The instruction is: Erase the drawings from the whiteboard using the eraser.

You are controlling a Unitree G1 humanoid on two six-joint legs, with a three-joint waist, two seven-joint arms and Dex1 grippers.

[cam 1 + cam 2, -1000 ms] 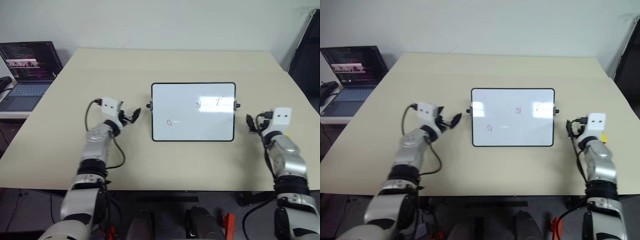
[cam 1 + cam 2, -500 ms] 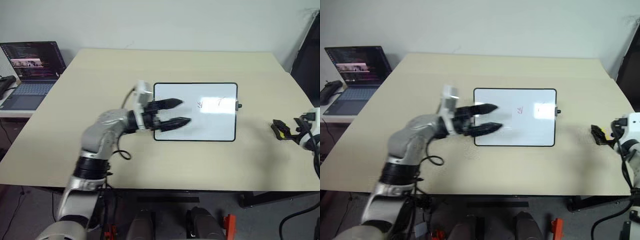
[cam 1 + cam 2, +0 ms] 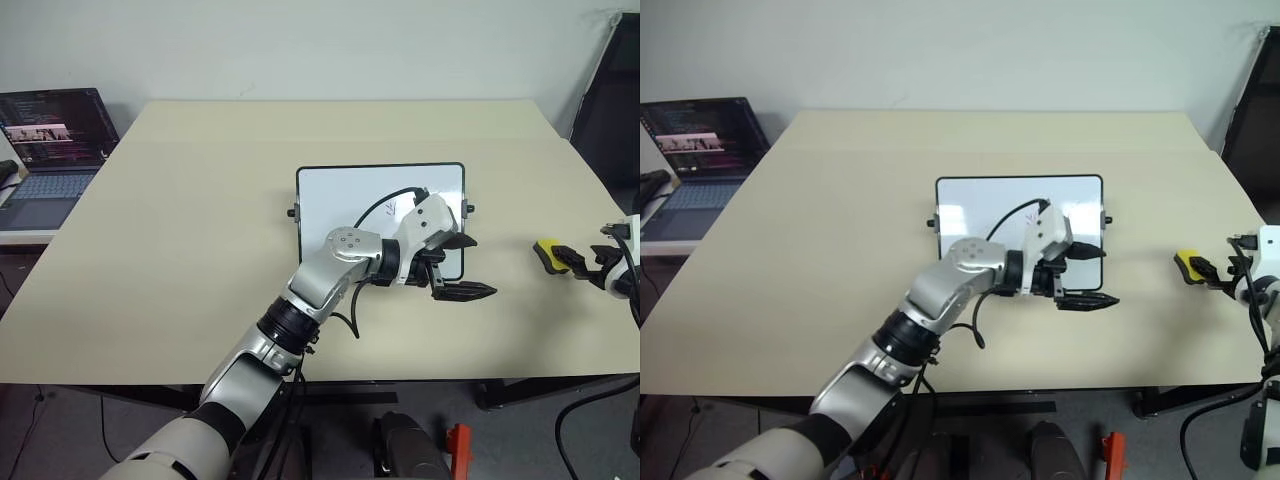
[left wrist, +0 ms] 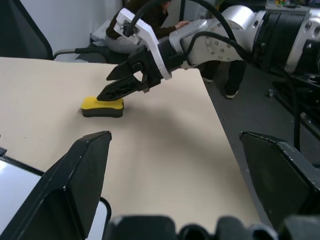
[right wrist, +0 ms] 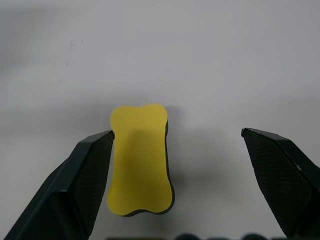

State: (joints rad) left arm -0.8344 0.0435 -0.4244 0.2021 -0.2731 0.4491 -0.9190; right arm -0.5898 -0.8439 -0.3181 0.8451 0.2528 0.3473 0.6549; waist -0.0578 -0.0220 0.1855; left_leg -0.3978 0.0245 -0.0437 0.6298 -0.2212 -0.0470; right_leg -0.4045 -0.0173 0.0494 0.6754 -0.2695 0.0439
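while the small yellow bone-shaped eraser [image 5: 140, 159] is lying on the tan table [image 3: 180, 250] between the right gripper's [image 3: 583, 267] spread fingers, the left gripper [image 3: 462, 266], fingers apart, is reaching across the glossy white black-framed whiteboard [image 3: 340, 190].

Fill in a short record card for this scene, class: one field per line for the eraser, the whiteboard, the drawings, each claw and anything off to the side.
eraser: yellow eraser lies flat on the table, right of the board, not held
whiteboard: whiteboard lies flat mid-table, its lower right part covered by the left arm
drawings: small red marks visible beside the arm
left claw: left claw open, over the board's right edge, pointing toward the eraser
right claw: right claw open, at the eraser, one finger beside it
side: open laptop left of the table
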